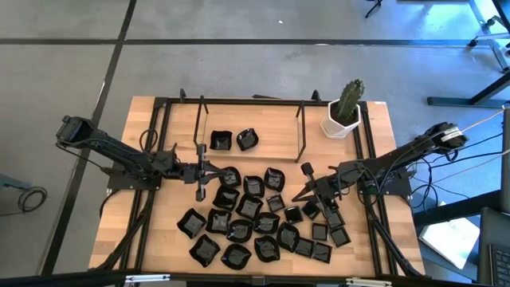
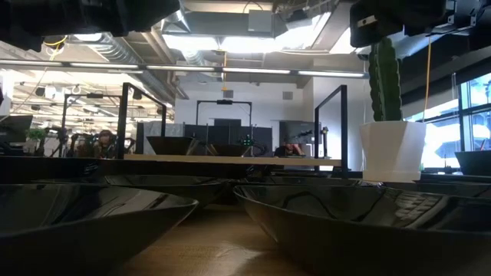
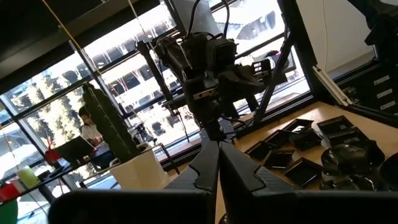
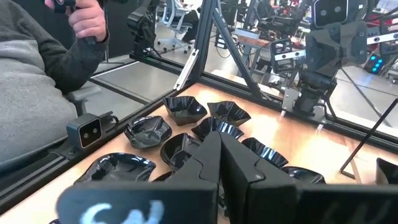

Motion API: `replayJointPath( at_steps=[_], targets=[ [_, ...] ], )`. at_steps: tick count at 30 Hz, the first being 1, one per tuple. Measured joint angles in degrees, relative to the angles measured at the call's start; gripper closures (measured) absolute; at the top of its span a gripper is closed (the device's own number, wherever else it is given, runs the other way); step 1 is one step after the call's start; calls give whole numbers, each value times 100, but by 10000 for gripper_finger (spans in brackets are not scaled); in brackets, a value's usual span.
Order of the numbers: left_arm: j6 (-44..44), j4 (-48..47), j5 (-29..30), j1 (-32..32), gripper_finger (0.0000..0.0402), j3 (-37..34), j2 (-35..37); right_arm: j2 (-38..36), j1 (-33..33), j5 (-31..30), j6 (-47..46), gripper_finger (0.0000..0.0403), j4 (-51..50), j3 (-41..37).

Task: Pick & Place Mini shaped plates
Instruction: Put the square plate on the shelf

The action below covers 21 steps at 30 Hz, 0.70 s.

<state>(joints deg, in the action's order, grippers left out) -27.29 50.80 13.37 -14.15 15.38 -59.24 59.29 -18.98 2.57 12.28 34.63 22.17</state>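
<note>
Plates (image 1: 255, 223) lay heaped on the worktop's (image 1: 382, 135) near half, two (image 1: 233, 141) set apart inside the frame, so I held my left tool (image 1: 200, 190) and right tool (image 1: 304, 171), both pinched together and empty, beside the heap.

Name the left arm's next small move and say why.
Probably open the left gripper and lower it onto a nearby mini shaped plate: its fingers are shut on nothing above the pile's edge, and only two plates sit apart.
</note>
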Motion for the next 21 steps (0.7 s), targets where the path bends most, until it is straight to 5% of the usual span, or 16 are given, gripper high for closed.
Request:
replayJointPath(
  at_steps=[21],
  targets=[
    [190, 1, 4, 0, 399, 0, 0, -2, 0, 0, 45, 395, -74, 0]
  ],
)
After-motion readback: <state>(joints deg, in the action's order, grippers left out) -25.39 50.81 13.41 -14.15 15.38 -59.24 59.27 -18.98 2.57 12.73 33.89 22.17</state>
